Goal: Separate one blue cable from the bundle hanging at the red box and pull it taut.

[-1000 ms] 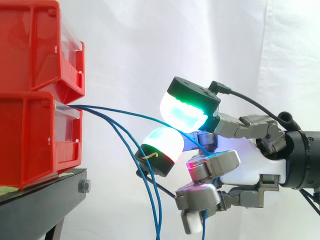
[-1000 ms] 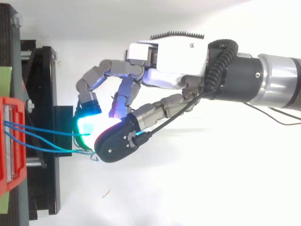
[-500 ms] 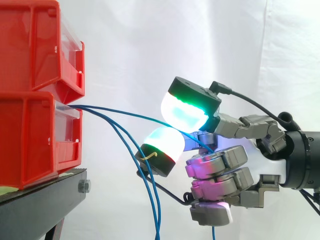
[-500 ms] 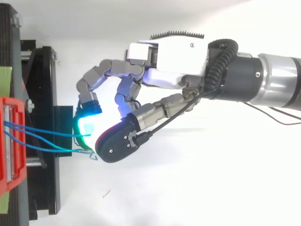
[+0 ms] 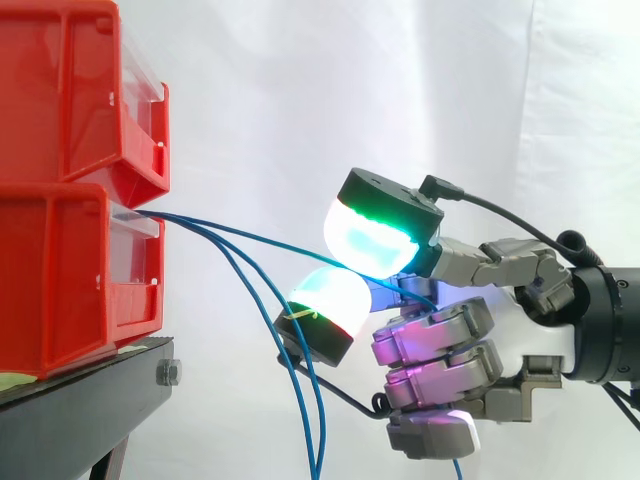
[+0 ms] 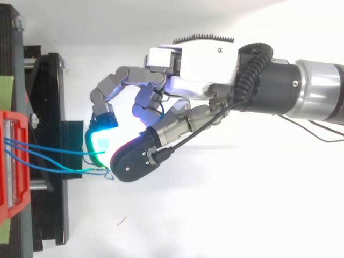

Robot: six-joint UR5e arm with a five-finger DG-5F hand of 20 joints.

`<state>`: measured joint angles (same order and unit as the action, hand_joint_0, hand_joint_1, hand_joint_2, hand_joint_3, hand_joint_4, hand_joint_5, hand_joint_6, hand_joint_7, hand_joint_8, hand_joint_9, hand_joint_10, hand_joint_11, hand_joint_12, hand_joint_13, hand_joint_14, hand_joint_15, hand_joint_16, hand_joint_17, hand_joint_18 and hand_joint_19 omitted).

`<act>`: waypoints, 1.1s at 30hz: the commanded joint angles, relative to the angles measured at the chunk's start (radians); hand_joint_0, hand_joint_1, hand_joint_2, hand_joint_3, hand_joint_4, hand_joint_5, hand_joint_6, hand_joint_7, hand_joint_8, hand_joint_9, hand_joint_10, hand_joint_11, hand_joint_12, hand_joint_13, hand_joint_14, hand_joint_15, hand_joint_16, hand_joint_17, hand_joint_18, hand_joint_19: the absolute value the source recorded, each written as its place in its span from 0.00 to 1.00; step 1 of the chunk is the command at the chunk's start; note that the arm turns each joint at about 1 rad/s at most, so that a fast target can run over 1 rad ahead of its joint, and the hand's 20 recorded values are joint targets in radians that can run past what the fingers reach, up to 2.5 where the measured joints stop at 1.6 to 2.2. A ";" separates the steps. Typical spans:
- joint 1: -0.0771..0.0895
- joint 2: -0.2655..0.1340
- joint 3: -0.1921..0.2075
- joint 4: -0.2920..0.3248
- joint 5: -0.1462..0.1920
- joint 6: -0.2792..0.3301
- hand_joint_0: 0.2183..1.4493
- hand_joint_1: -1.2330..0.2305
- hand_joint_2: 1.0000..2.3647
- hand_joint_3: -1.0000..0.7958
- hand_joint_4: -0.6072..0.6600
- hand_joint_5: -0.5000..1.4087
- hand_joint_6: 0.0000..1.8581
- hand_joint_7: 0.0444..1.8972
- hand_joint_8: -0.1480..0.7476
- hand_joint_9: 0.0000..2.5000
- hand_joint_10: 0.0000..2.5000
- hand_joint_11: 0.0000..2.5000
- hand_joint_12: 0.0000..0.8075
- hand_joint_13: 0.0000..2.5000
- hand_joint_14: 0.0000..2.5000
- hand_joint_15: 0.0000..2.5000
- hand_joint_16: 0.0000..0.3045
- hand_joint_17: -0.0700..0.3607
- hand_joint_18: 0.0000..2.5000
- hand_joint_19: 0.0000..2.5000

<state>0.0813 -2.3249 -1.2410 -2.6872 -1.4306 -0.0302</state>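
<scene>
White curtain; red bins w/ cables

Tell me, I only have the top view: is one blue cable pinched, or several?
Observer: One. From the side, a single blue cable runs from the lower red bin into the pinch between two pads of the hand.
Operator: Where are the others?
Observer: Two loose cables leave the same bin and droop steeply, passing in front of the lower pad's left end and out of the bottom of the picture.
Operator: Is mine taut?
Observer: Nearly. It slopes gently down to the pads with a slight bow, not a straight line.
</scene>
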 commanded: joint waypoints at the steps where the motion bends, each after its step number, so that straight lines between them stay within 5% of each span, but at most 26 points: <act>1: 0.000 0.001 0.000 -0.008 -0.002 -0.004 0.41 0.30 0.00 0.34 0.45 0.17 0.49 0.58 0.53 0.44 0.64 0.57 0.47 0.41 0.66 0.57 0.15 0.40 0.51 0.48; 9: 0.000 0.002 -0.002 -0.039 -0.010 -0.045 0.41 0.30 0.00 0.34 0.44 0.17 0.49 0.58 0.52 0.44 0.65 0.58 0.47 0.41 0.67 0.57 0.15 0.40 0.51 0.48; 16: -0.002 0.070 -0.002 -0.187 -0.020 -0.183 0.41 0.30 0.01 0.34 0.44 0.17 0.49 0.58 0.52 0.44 0.65 0.57 0.47 0.41 0.68 0.56 0.15 0.40 0.51 0.48; 18: 0.000 0.116 -0.035 -0.230 -0.017 -0.192 0.41 0.30 0.00 0.34 0.45 0.17 0.49 0.58 0.53 0.44 0.65 0.57 0.47 0.41 0.67 0.56 0.15 0.40 0.51 0.48; 21: 0.009 0.145 -0.101 -0.203 0.027 -0.188 0.41 0.30 0.01 0.34 0.44 0.17 0.49 0.58 0.52 0.44 0.66 0.58 0.47 0.41 0.67 0.56 0.15 0.40 0.51 0.48; 25: 0.023 0.153 -0.156 -0.085 0.098 -0.172 0.41 0.30 0.01 0.34 0.45 0.17 0.49 0.58 0.53 0.44 0.66 0.58 0.47 0.41 0.67 0.57 0.15 0.40 0.51 0.47; 33: 0.035 0.153 -0.156 -0.010 0.099 -0.140 0.41 0.30 0.00 0.34 0.45 0.17 0.49 0.58 0.53 0.44 0.66 0.58 0.47 0.41 0.67 0.57 0.15 0.40 0.51 0.48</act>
<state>0.1119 -2.1725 -1.3962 -2.7204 -1.3338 -0.1810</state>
